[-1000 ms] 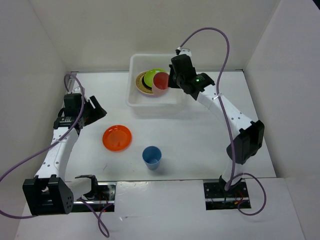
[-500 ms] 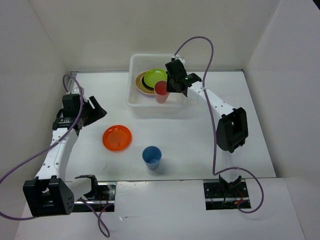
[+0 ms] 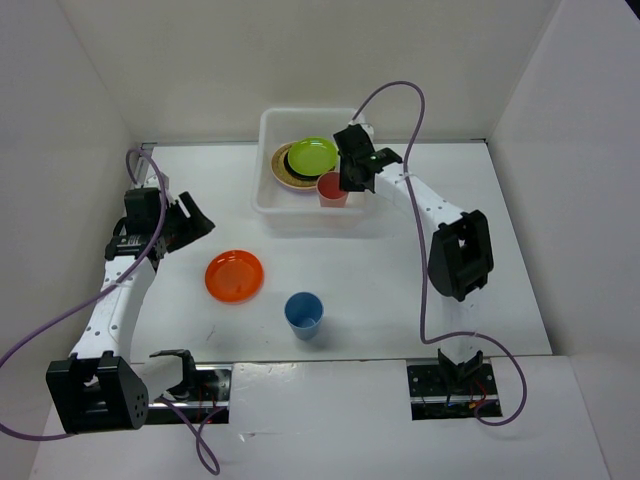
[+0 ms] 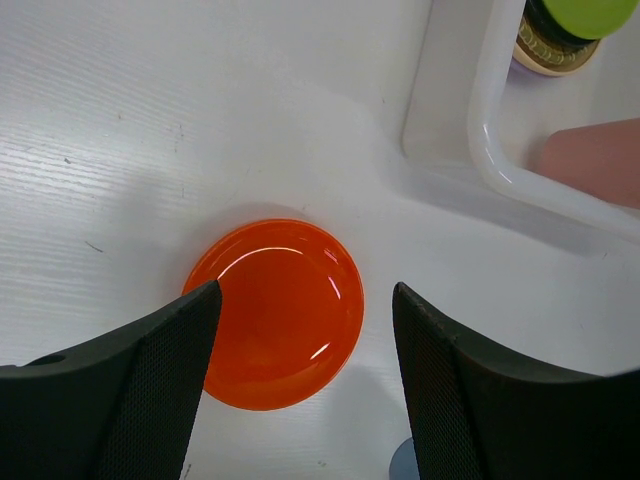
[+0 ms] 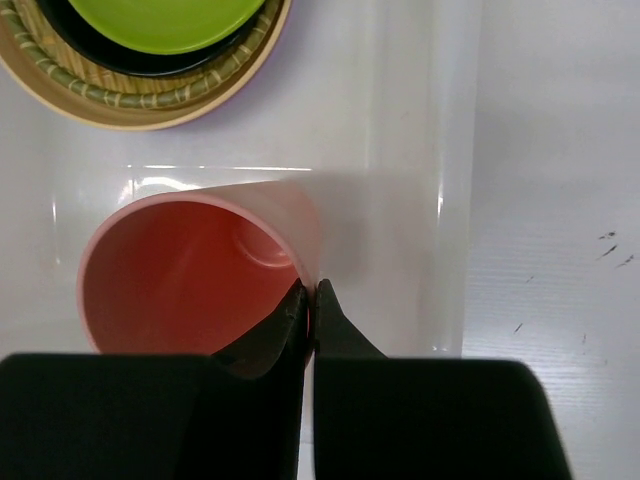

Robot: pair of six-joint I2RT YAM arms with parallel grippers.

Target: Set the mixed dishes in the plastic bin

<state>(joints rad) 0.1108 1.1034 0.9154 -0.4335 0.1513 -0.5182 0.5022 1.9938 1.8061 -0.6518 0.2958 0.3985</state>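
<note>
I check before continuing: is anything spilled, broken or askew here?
Nothing stands out. The pink cup is upright in the plastic bin, its rim pinched by the right gripper; the orange plate and blue cup rest flat on the table.

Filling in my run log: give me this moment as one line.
right gripper: shut on pink cup rim, inside plastic bin | left gripper: open, aimed at orange plate | blue cup: on table
</note>
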